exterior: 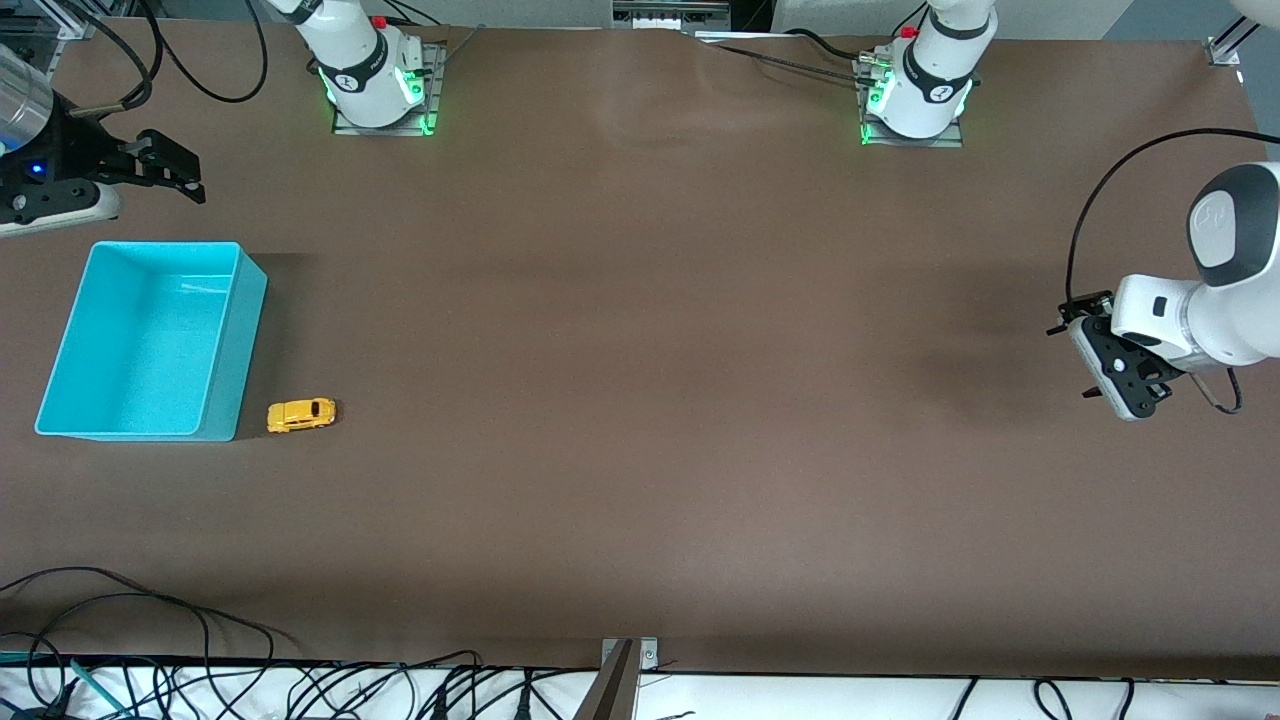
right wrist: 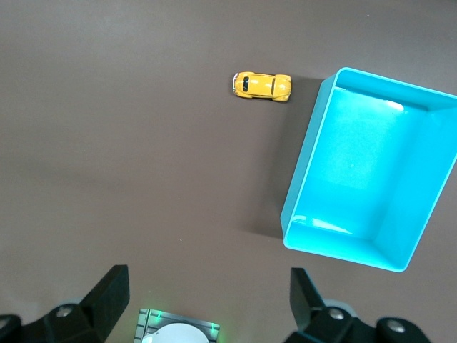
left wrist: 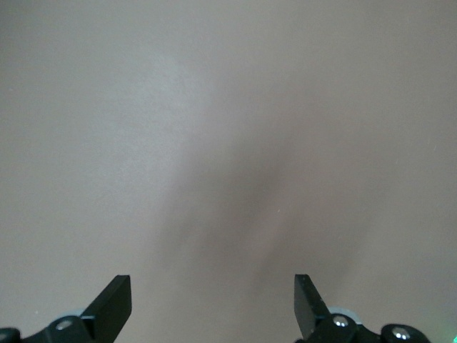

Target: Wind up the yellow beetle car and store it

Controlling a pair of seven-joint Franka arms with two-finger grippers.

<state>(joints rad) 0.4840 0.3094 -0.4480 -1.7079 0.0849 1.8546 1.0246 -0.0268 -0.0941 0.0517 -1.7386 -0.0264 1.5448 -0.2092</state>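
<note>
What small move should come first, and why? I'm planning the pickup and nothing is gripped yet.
Probably bring the right gripper over the yellow beetle car and lower it. Its jaws are open and empty; the car sits on the table beside the turquoise bin. The left gripper is moving at the left arm's end.

a broad brown counter (exterior: 640, 400) fills the room under soft, even light, while a tangle of black cables (exterior: 250, 685) runs along its white edge nearest the front camera.
</note>
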